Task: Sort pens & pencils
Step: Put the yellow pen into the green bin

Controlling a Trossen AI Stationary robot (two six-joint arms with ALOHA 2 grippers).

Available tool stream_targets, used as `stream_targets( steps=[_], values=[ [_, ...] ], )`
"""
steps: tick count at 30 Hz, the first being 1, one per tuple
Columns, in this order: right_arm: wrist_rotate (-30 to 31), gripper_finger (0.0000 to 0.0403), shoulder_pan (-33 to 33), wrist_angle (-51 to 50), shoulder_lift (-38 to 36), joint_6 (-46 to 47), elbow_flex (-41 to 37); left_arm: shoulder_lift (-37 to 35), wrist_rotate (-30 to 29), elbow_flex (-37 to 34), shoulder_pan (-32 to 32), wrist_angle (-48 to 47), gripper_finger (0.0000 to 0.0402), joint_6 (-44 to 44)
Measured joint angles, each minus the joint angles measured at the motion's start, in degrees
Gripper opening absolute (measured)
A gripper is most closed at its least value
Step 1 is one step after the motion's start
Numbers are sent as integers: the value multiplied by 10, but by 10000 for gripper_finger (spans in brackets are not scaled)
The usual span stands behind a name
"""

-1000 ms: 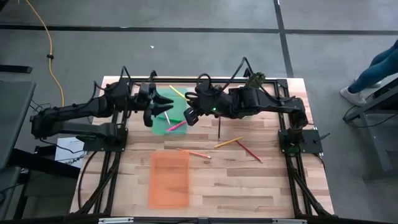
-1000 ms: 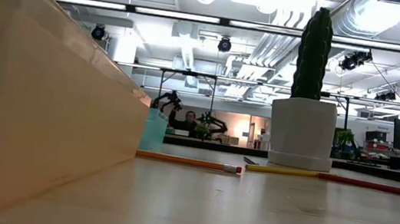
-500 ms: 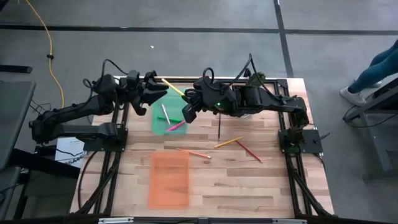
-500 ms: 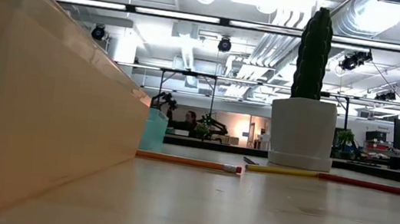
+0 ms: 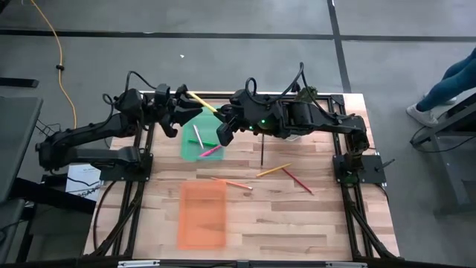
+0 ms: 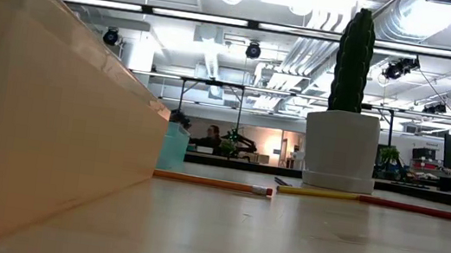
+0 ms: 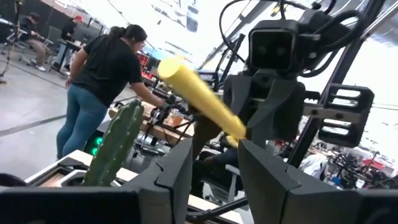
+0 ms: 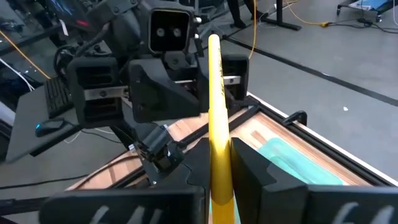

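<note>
A yellow pen (image 5: 204, 103) hangs in the air above the far edge of the green tray (image 5: 195, 128), with my right gripper (image 5: 223, 123) shut on it. Its free end points at my left gripper (image 5: 190, 110), which stands open just short of it at the far left; in the left wrist view the pen (image 7: 199, 96) crosses beyond the open fingers. A pale pen (image 5: 197, 136), a green pen (image 5: 209, 144) and a magenta pen (image 5: 210, 152) lie in the green tray. Several pencils (image 5: 273, 170) lie flat on the table's right half. My right gripper pinches the yellow pen between its two fingers near one end (image 8: 221, 177). The pen runs on along the fingers, out past their tips toward my left arm (image 8: 168, 37). It is lifted clear, slanting a little upward.
An orange tray (image 5: 202, 214) lies near the front left and fills the left of the low view. A potted cactus (image 5: 303, 95) stands at the far edge behind my right arm. A person (image 7: 99, 87) is bent over a bench in the room beyond the table.
My left gripper has risen from over the green tray, hardly moved sideways and tipped up a little from about level, staying open. My right gripper has tipped up with the yellow pen, whose free end now reaches farther left.
</note>
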Motion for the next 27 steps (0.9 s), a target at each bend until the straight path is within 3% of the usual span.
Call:
stream_targets(
  steps=[10,27],
  values=[
    [-4,26,0,0,0,-1,0,21,0,0,0,64,119,-23],
    [-8,26,0,2,0,-1,0,21,0,0,0,91,119,-32]
  ],
)
